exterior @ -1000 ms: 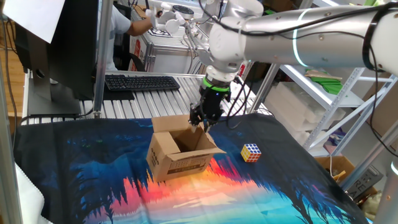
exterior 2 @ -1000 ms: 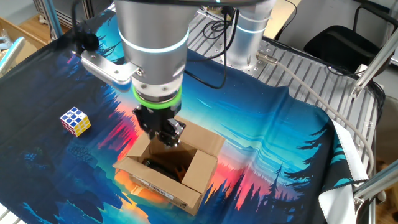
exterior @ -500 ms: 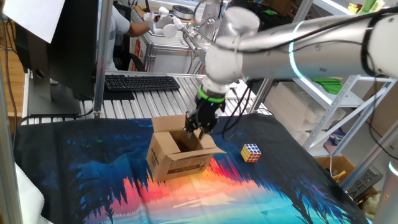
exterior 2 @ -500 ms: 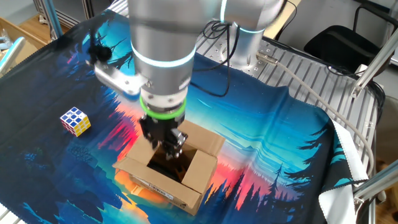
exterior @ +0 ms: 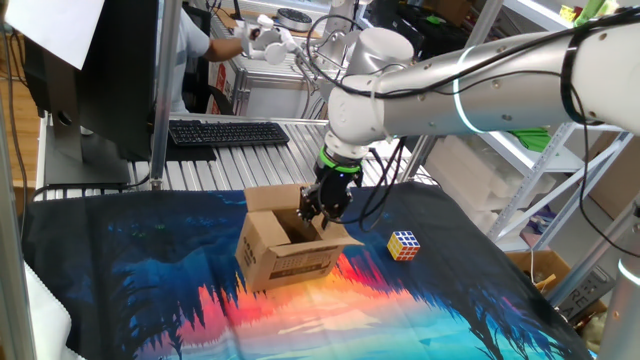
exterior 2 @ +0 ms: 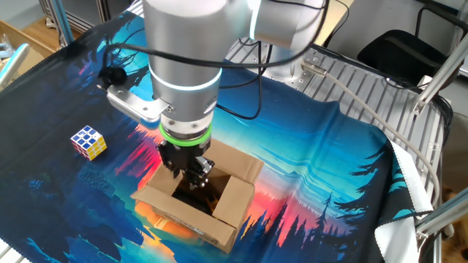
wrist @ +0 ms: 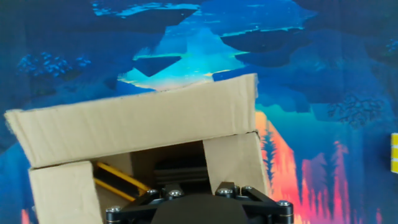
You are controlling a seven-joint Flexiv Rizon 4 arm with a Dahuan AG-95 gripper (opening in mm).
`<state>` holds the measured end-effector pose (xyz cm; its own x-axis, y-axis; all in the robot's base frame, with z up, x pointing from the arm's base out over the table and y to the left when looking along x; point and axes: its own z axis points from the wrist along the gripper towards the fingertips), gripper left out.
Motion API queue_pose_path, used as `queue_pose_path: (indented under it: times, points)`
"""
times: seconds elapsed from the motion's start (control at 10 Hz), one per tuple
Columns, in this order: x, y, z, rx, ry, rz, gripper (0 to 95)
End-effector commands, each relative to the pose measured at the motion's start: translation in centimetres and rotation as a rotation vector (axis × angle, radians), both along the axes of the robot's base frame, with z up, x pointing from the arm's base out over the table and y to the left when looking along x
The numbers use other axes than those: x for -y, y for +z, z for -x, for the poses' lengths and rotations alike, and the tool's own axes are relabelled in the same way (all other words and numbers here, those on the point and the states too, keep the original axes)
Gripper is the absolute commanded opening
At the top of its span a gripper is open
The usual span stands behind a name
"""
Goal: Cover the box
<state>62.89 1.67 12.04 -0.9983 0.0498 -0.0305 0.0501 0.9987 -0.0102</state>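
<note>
Showing yellow inside box [wrist: 143, 127], claw [exterior 2: 189, 169] above

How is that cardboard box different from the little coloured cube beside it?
The box is plain brown; the Rubik's cube is multicoloured. The box is several times larger than the cube. The box stands open with the gripper at its mouth; the cube sits alone, untouched. Both rest on the printed cloth.

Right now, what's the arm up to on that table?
The arm is working on the cardboard box. Its claw sits low over the open top, fingertips below the rim, apparently reaching inside. All flaps are up or splayed, so the box isn't covered. A Rubik's cube sits apart on the printed cloth, untouched.
</note>
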Motion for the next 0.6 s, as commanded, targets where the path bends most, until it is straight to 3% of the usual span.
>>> queue_pose_path:
  times: [0.1, 0.4, 0.6]
  points:
    - [1.0, 0.1, 0.1, 0.0, 0.012, 0.007, 38.0]
    - [2.0, 1.2, 0.2, -0.006, 0.012, 0.038, 38.0]
    - [2.9, 0.5, 0.3, -0.004, 0.011, 0.035, 38.0]
